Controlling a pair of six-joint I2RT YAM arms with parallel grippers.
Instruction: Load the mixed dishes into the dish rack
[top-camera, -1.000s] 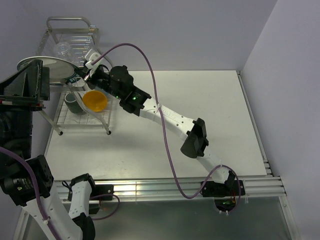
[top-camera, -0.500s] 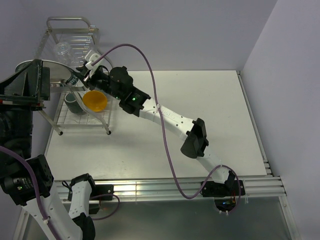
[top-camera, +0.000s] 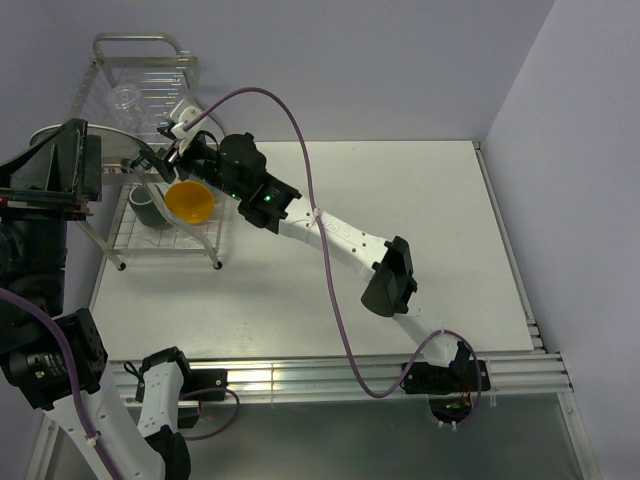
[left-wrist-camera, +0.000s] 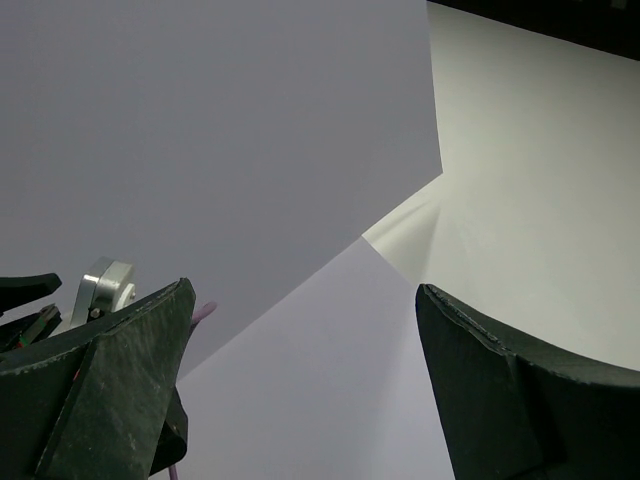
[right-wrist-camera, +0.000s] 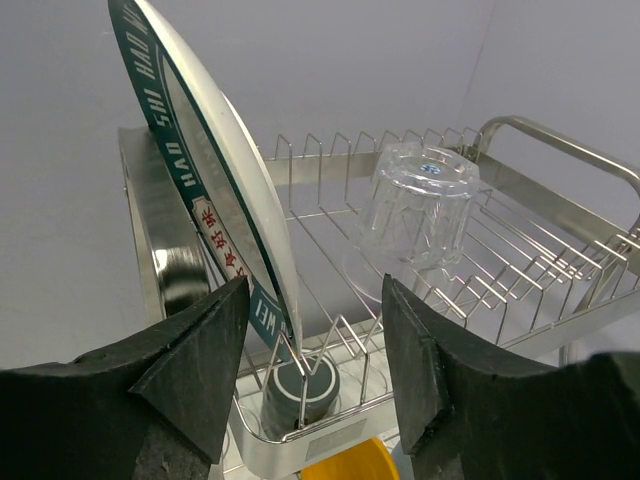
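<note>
One plate (right-wrist-camera: 235, 200) within right end effector (right-wrist-camera: 315, 300)

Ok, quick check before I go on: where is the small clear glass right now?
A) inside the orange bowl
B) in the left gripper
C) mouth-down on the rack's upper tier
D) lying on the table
C: in the right wrist view the small clear glass stands mouth-down on the upper-tier wires of the dish rack, to the right of the upright plate.
</note>
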